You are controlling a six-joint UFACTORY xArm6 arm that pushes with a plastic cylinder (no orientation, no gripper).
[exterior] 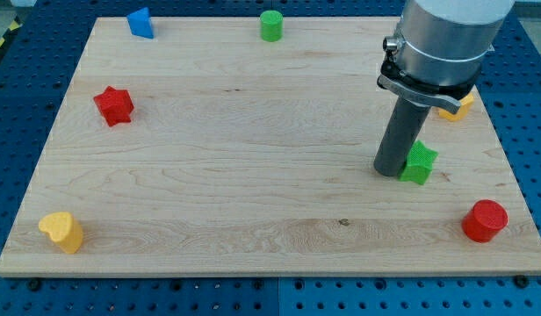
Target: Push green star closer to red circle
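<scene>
- At right of frame, my tip (392, 171) touches green star (420, 163); no fingers, nothing gripped.
- Risk: off-centre push slides star past red circle (485, 220).

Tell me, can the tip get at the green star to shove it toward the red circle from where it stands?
Probably yes. My tip sits against the green star on its left side in the view, and the red circle lies toward the bottom right with bare board between them.

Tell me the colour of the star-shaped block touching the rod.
Green star-shaped block, beside my tip; camera view.
</scene>
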